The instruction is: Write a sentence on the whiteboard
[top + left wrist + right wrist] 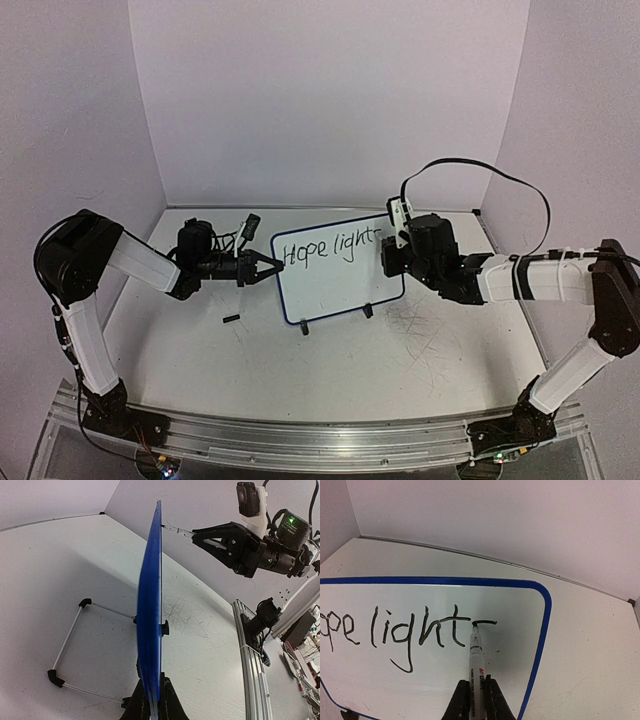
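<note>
The whiteboard (335, 265) stands tilted on its wire stand mid-table, blue-rimmed, with "Hope light" and a short dash written in black. My left gripper (272, 268) is shut on the board's left edge; in the left wrist view the board (150, 605) shows edge-on between the fingers. My right gripper (388, 258) is shut on a white marker (476, 665). The marker's black tip touches the board (430, 600) at the left end of the short dash after the "t".
A small black cap-like piece (231, 320) lies on the table in front of the left gripper. The wire stand (70, 645) reaches behind the board. Old pen scribbles (425, 325) mark the tabletop at the right. Walls close the back and sides.
</note>
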You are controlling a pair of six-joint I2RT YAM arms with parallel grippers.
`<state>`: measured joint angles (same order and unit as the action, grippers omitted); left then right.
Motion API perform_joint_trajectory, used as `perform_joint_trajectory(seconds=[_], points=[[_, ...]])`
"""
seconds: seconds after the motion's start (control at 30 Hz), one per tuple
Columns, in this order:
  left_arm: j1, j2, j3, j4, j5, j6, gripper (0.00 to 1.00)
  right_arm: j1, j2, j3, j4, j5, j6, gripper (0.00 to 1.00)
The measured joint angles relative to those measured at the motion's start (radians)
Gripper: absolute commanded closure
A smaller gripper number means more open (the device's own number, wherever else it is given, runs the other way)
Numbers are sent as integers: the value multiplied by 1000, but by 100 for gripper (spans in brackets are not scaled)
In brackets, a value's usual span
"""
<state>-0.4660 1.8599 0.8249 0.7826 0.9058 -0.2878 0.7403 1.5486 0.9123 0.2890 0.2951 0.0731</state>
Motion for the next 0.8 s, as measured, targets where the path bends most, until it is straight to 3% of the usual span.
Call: perform_joint_trajectory(seconds=[0.8], points=[[0, 0, 2, -1, 6, 0, 100, 0, -13, -27, -40, 55, 30, 100]])
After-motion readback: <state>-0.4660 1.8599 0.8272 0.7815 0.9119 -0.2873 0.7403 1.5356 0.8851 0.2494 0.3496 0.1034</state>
